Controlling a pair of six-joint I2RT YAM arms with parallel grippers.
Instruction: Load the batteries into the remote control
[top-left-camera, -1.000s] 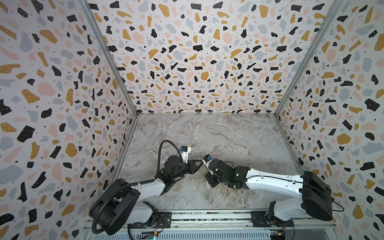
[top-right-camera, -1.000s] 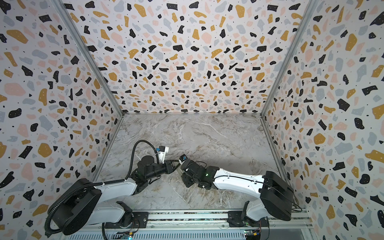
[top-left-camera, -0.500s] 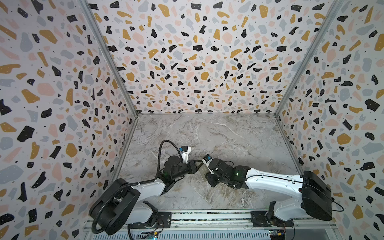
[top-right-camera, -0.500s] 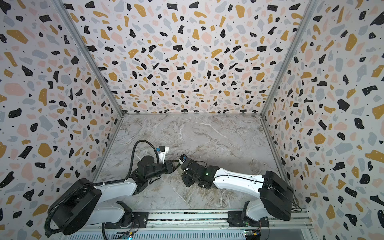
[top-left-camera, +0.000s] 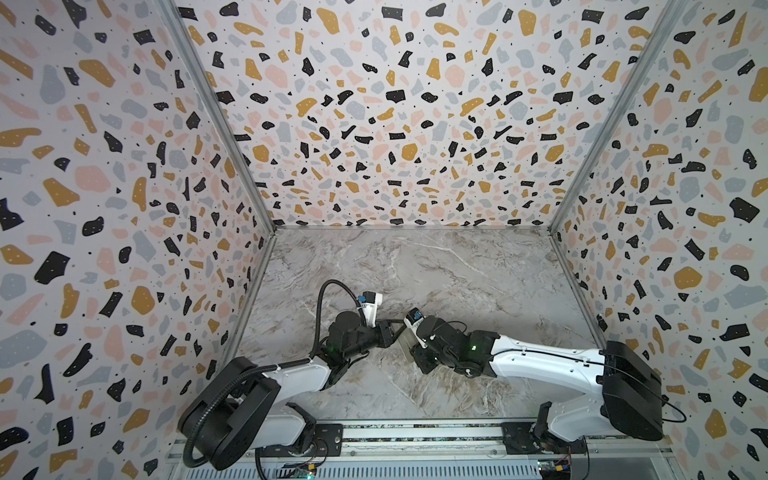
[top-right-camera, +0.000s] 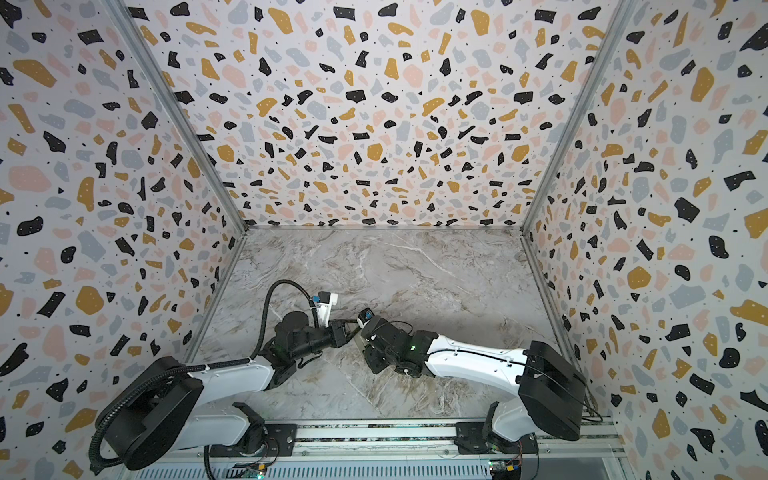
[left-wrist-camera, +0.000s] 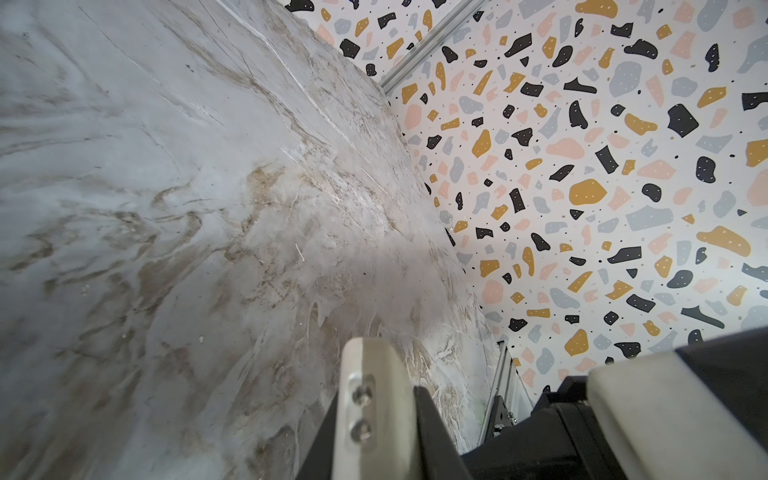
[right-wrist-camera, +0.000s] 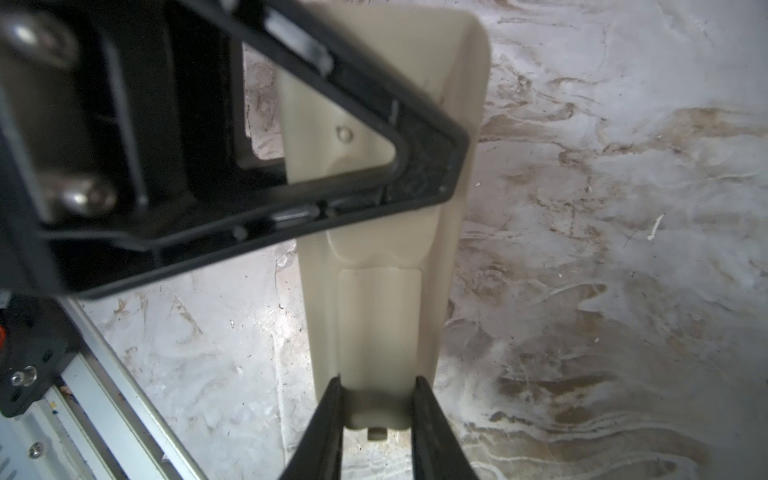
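Observation:
The remote control (right-wrist-camera: 382, 316) shows its plain pale back in the right wrist view, with a rectangular panel lying flush on it. My right gripper (right-wrist-camera: 378, 384) is shut on its near end, one black finger on each long side. My left gripper (right-wrist-camera: 432, 162) is shut on the remote too, and its black triangular finger lies across the far part of the remote's back. In both top views the remote is a small pale patch (top-left-camera: 405, 340) (top-right-camera: 360, 338) between the left gripper (top-left-camera: 392, 330) (top-right-camera: 347, 330) and the right gripper (top-left-camera: 412, 345) (top-right-camera: 368, 347). The batteries are out of view.
The marble tabletop (top-left-camera: 436, 270) is ringed by speckled walls on three sides. A metal rail (top-left-camera: 415, 432) carries both arm bases along the front edge. In the left wrist view my left gripper (left-wrist-camera: 395, 374) points over the table toward the right wall (left-wrist-camera: 602, 187).

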